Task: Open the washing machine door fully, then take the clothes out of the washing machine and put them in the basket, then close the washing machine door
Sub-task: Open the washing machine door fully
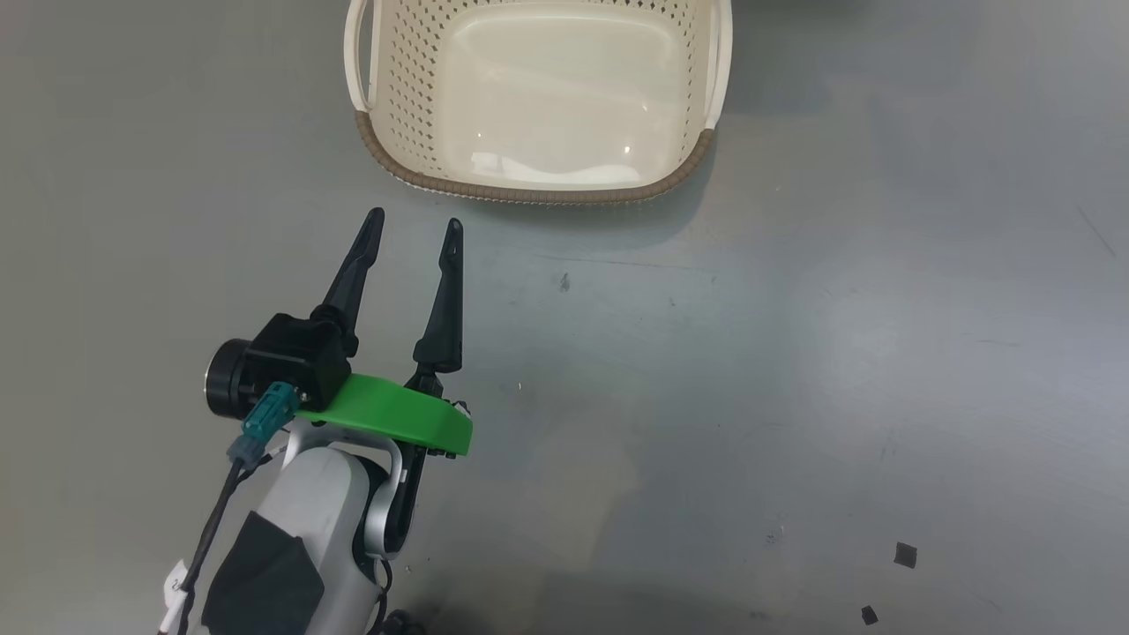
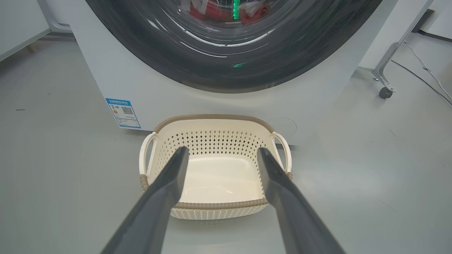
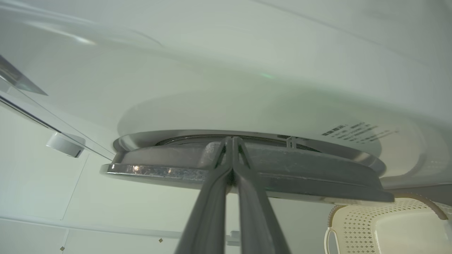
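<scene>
two fingers of the left gripper (image 1: 415, 218) spread wide at lower left, near the basket (image 1: 529, 190) at top centre. right gripper (image 3: 232, 140), pinched shut, meets the washing machine door (image 3: 310, 173) rim mid-frame; red clothes (image 2: 215, 13) behind its glass.

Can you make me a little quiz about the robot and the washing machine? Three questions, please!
1. True or false: the basket on the floor has nothing in it.
2. Where are the red clothes?
A. in the basket
B. spread out on the floor
C. behind the glass of the washing machine door
3. Fill in the gap: the left gripper points at the basket with its two fingers ___.

Key: 1 true; 2 C; 3 open (apart).
</scene>
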